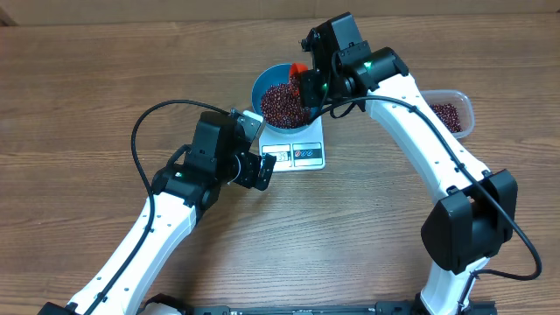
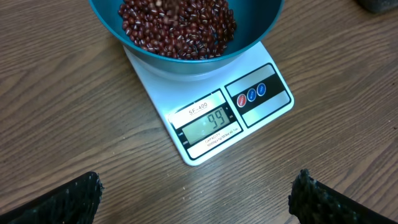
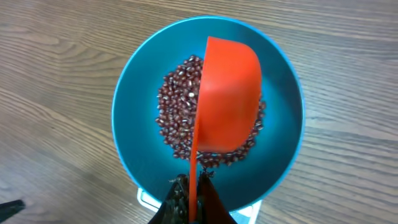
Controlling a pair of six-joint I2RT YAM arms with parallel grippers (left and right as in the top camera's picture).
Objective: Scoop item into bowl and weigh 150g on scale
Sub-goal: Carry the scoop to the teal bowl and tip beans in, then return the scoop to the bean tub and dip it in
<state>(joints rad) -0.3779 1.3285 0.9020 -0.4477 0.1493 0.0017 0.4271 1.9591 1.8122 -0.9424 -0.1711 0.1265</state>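
The beans (image 3: 177, 106) are tiny, hard and loose, so they roll and spill easily. They are best moved with the orange scoop (image 3: 229, 93), held by its thin stiff handle. They lie heaped in the blue bowl (image 3: 134, 81), which stands on the white scale (image 2: 205, 134). The right gripper (image 3: 189, 199) is closed on the handle, and its arm reaches over the bowl with the scoop's back up. The left gripper (image 2: 196, 202) hangs wide open and empty, low over the desk (image 2: 62, 124) near the scale.
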